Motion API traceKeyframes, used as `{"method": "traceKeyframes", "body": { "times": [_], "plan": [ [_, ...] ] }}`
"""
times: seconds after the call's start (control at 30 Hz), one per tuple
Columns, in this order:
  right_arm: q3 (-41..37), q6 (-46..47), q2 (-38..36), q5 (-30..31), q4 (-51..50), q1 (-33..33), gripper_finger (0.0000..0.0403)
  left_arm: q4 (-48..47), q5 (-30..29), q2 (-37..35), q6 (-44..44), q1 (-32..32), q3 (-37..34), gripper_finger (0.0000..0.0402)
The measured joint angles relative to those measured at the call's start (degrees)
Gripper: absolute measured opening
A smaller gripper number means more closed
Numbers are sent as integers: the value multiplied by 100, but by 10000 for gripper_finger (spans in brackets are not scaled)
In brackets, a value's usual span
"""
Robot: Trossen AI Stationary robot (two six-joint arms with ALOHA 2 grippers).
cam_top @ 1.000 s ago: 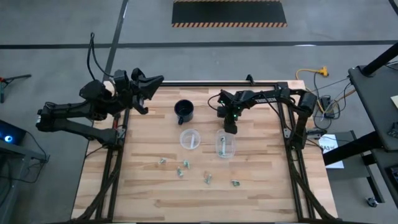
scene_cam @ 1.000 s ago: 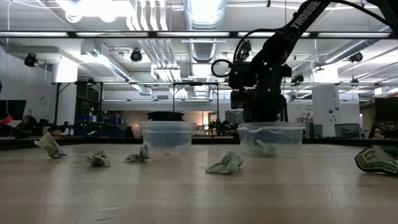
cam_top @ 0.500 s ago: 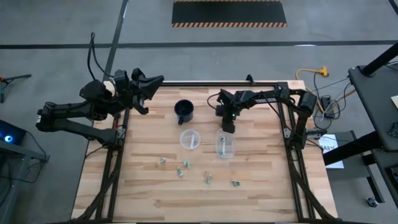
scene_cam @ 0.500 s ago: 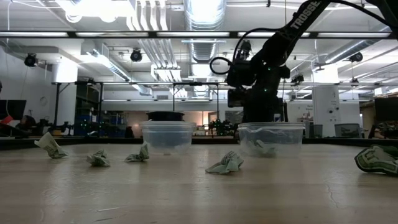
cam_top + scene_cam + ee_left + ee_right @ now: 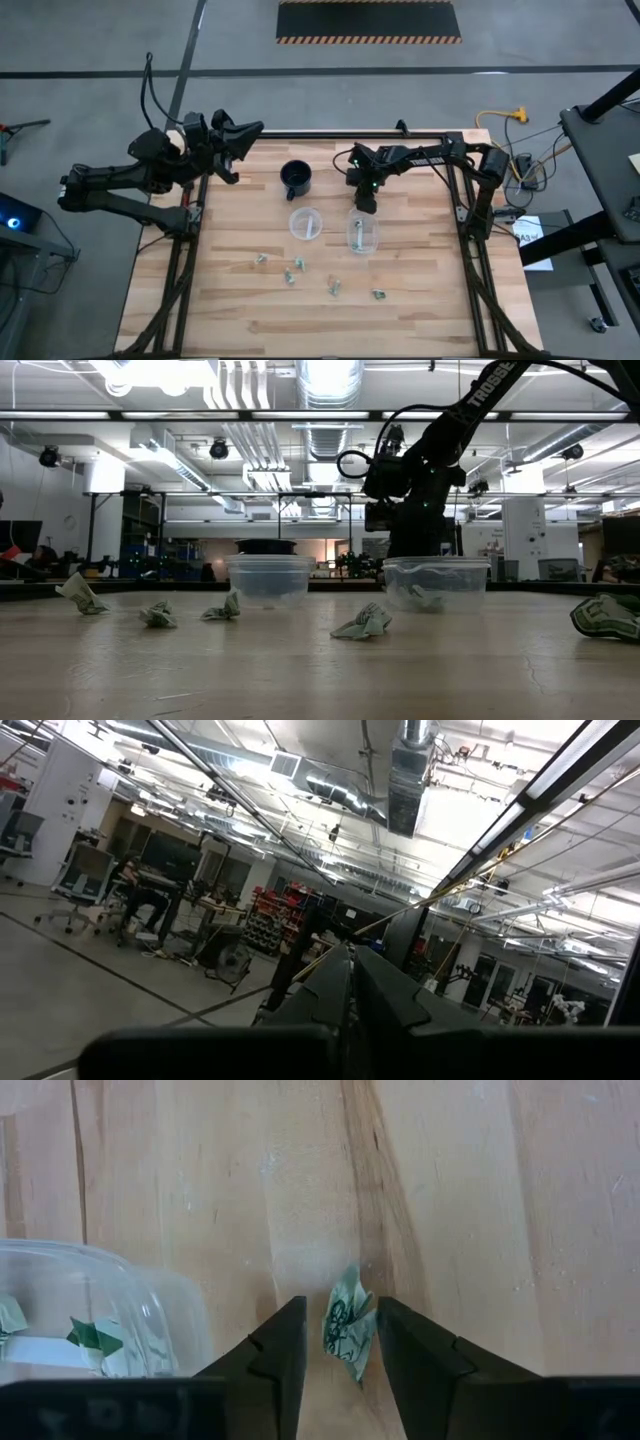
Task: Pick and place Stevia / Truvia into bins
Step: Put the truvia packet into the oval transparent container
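Stevia packet (image 5: pixel 347 1323) pinched between right tool (image 5: pixel 340 1342) fingers, above table (image 5: pixel 480 1210).

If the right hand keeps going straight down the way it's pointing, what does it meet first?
Most likely the crumpled Stevia packet showing between the right hand's fingers, then the wooden table under it; whether it is already gripped is unclear.

One camera hung overhead and looked straight down, taking in the whole wooden table (image 5: pixel 420 310) mid-frame with grey floor all round, while a second sat at tabletop height and looked level across the boards into the workshop behind. Both took in the two clear cups (image 5: pixel 306 223) (image 5: pixel 270 580) and the scattered packets (image 5: pixel 362 623). The left wrist camera pointed up and away into the room, and the right wrist camera stared close down at the boards, catching a cup's edge at lower left.
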Motion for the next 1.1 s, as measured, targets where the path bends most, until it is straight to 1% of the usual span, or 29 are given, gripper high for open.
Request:
{"method": "traceKeyframes", "body": {
  "times": [0.13,0.2,0.37,0.5,0.53,0.63,0.8,1.1],
  "plan": [
    [0,-9,0,31,-26,0,100,2,0,0,0,0,0,2],
    [0,-8,0,141,-75,0,91,0,0,0,0,0,0,2],
    [-2,-7,0,315,-332,-16,56,2,-12,0,0,0,0,2],
    [-2,384,0,231,-422,-97,20,2,-104,0,0,0,0,2],
    [-2,506,0,187,-426,-121,16,2,-105,0,0,0,0,2],
    [4,770,1,9,-436,-197,12,2,-107,0,0,0,0,2],
    [133,976,-37,-121,-451,-229,10,2,-105,0,-9,0,0,2],
    [758,1309,-481,-528,-431,-210,9,-4,-105,0,-11,0,-2,2]
  ]
}}
